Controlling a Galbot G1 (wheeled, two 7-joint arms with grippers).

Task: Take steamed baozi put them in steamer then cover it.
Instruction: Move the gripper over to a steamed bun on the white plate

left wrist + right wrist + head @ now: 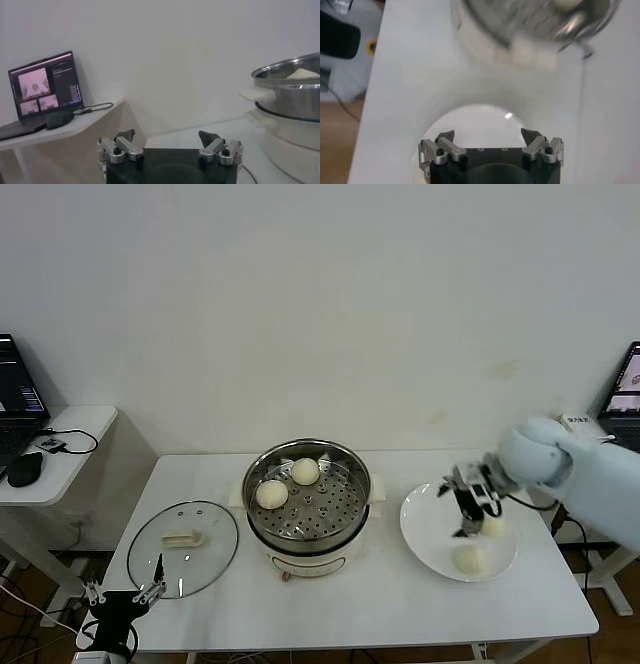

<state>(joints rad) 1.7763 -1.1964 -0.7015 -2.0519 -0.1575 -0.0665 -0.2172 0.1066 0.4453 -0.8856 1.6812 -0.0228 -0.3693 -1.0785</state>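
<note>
Hovering with its jaws spread wide and empty, the right gripper (474, 506) was seen over the white plate (428, 536), just beside the two steamed baozi (468, 558) left there; one lay near the plate's front edge, the other (493, 525) close by the gripper's far side. Two more baozi (272, 494) were already set on the perforated tray of the steamer (306, 506), which stood at the middle of the tabletop (380, 604). The cover (183, 547) lay flat on the tabletop, on the steamer's left, well apart from the plate. The left gripper (125, 592), jaws likewise wide and holding nothing, was parked high at the tabletop's front left corner. The loading step was judged to be half done, with the third bun's pickup in hand. The next move was judged to call for the jaws to be lowered around one bun and closed gently, so that the soft dough would not be crushed.
</note>
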